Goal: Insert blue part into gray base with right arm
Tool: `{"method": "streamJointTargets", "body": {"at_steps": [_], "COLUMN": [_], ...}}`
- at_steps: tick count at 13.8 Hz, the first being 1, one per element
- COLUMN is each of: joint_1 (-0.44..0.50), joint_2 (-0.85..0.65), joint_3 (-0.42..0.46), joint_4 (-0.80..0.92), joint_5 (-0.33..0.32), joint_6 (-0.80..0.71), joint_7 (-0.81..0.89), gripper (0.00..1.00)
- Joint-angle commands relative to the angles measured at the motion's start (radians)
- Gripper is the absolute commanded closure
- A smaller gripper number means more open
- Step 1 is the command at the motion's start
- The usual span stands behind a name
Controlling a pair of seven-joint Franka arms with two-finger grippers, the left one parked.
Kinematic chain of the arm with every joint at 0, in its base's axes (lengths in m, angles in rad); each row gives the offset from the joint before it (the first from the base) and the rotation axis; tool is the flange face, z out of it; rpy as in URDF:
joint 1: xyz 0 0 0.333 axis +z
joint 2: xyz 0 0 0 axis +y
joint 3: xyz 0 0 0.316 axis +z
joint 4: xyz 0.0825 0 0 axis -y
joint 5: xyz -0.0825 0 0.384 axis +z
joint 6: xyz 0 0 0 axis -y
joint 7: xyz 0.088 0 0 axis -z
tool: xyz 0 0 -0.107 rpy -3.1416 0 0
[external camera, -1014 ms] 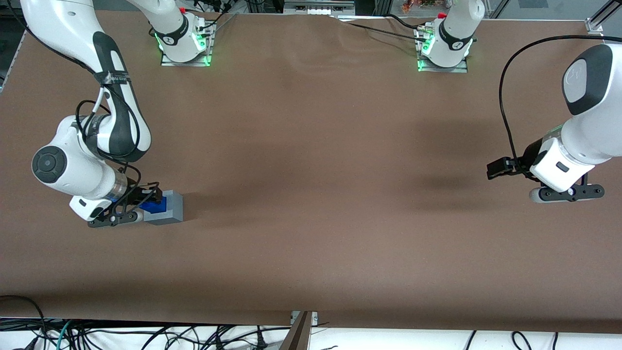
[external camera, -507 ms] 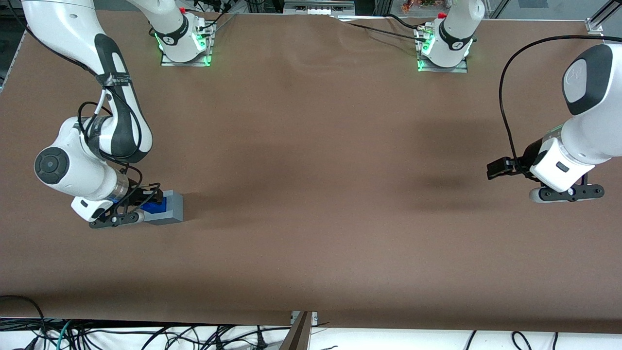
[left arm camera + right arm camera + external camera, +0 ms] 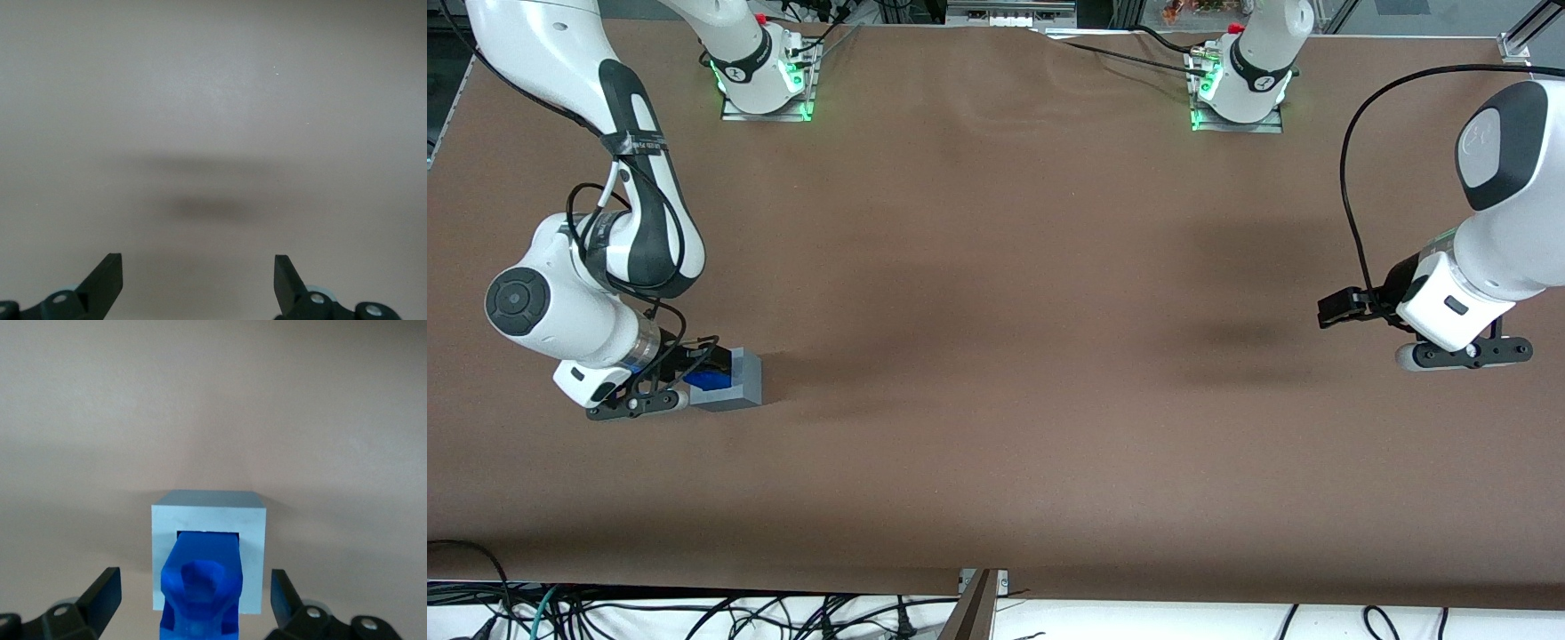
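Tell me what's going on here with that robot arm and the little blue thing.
The right arm is working at its end of the brown table, fitting the blue part into the gray base. The blue part sits in the square recess on the base's top face and sticks out of it. The gripper is right over the base with its fingers spread to either side of the blue part, not touching it, so the part appears to have been let go.

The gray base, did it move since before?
No. The gray base sits at the same spot on the brown table; the gripper hangs over it.
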Motion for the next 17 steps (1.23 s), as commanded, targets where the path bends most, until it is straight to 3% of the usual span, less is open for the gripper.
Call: {"method": "streamJointTargets", "body": {"at_steps": [1,6,10,13,17], "joint_1": [0.0,-0.001,-0.002,-0.001,0.001], "joint_2": [-0.056,-0.237,-0.383,-0.441,-0.451], "joint_3": [0.001,0.0,-0.009,-0.005,0.003], "joint_4": [0.023,0.126,0.134,0.106,0.098], "joint_5": [0.015,0.003,-0.003,-0.084,-0.097], "joint_6": [-0.072,-0.416,-0.595,-0.637,-0.639], "joint_7": [-0.018,-0.001,0.015,0.038,0.043], "gripper": [0.01,0.01,0.01,0.01,0.01]}}
